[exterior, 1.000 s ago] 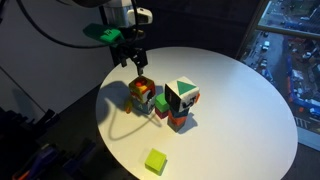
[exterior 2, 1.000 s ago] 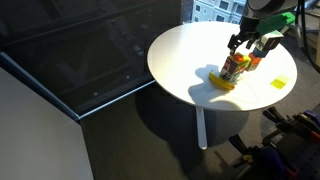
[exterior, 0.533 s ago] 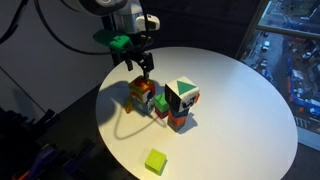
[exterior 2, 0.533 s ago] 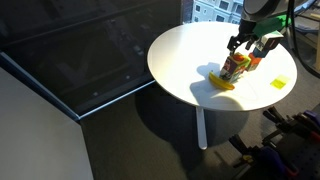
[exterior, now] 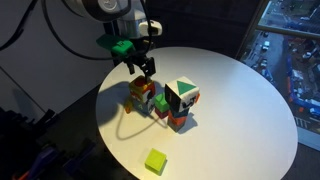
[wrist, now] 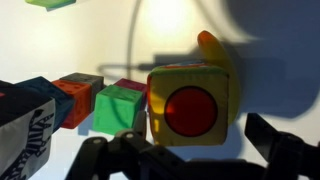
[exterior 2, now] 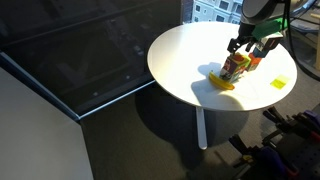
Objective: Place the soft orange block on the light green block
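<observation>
Claw [exterior: 141, 68] is hanging over the block cluster at centre-left of the counter [exterior: 240, 90], jaws spread as wide as they go and gripping nothing.

The wrist view is giving me the best look at the soft orange block [wrist: 190, 105]. It is filling the centre of the frame with its red circle facing the camera, and the dark fingers [wrist: 285, 150] are rising at the bottom edge on either side of it. I cannot tell whether they are touching it. A yellow piece [wrist: 210, 45] is peeking out behind its upper right. A green block [wrist: 120, 108] is standing just left of it, then a red-orange block [wrist: 75, 95], then a black-and-white block [wrist: 25, 120] at lower left.

In the wrist view the light green block [wrist: 48, 4] is showing only as a sliver at the upper left edge. In both exterior views it is lying alone, well apart from the cluster, near the bottom of the frame [exterior: 155, 161] or at far right [exterior 2: 281, 83].

A white block with a green triangle [exterior: 182, 93] is topping a stack right of the orange block. I am making out that stacking in both exterior views.
</observation>
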Tool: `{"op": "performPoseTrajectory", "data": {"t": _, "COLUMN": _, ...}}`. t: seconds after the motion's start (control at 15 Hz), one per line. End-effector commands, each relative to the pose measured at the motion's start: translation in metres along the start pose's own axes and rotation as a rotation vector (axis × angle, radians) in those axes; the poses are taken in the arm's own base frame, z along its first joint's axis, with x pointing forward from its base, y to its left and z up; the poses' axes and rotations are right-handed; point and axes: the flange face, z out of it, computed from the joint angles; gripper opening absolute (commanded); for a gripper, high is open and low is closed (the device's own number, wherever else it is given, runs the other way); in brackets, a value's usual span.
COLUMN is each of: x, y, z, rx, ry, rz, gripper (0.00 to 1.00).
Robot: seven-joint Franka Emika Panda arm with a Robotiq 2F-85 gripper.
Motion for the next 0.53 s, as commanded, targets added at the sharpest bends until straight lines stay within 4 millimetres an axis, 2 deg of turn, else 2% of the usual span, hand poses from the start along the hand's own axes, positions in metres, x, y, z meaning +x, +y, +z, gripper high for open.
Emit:
{"op": "performPoseTrajectory", "data": {"t": 0.0, "x": 0.0067, "y": 0.0075, "z": 0.0017, "rx": 0.000, "ry": -0.010, "rz": 0.008, "gripper": 1.00}}
{"op": "performPoseTrajectory", "data": {"t": 0.47, "x": 0.0063, "y": 0.0089, "z": 0.0098, "rx": 0.000, "ry": -0.022, "rz": 0.001, "gripper": 1.00}}
